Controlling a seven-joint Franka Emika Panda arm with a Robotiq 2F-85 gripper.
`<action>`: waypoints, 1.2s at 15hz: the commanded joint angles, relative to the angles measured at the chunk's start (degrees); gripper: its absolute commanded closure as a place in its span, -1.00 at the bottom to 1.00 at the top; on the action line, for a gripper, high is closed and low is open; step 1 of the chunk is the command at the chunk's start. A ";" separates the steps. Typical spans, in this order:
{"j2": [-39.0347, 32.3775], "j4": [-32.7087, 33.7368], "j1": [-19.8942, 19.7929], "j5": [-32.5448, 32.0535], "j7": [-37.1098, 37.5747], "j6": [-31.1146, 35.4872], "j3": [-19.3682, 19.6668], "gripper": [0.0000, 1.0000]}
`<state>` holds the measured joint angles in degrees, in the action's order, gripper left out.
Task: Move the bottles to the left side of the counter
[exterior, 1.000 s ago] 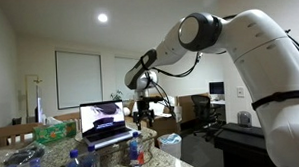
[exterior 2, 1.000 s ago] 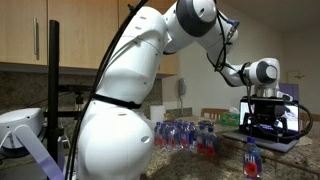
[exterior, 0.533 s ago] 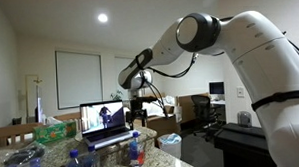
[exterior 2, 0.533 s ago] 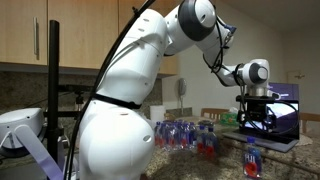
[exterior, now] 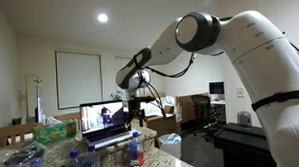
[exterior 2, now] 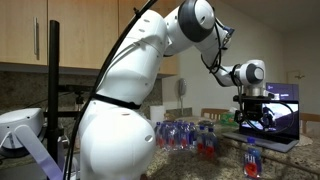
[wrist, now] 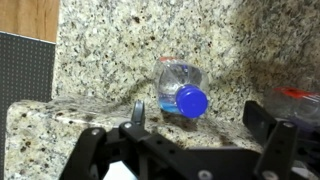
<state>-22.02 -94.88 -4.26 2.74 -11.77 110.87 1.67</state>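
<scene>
My hand [wrist: 198, 120] hangs wide open and empty above the granite tabletop [wrist: 100, 60]. The blue-capped bottle [wrist: 182, 88] stands upright almost straight below me, its cap pointing up between my fingers and slightly off-centre, so I judge a straight descent would straddle it.

Your gripper [exterior 2: 252, 121] hangs in front of the laptop [exterior 2: 288, 104], above a lone bottle [exterior 2: 251, 160]; the other bottles [exterior 2: 180, 134] are bunched together further along the counter [exterior 2: 222, 166].
</scene>
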 commanded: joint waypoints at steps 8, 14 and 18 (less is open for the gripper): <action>-0.20 -2.19 0.81 -1.44 3.77 2.10 0.04 -1.00; -0.01 -3.93 0.95 -0.11 9.32 2.97 0.28 -1.00; -0.34 -4.19 0.94 0.19 12.52 3.68 0.35 -1.00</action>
<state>-22.99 -97.53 -3.49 2.07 -1.95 112.97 1.74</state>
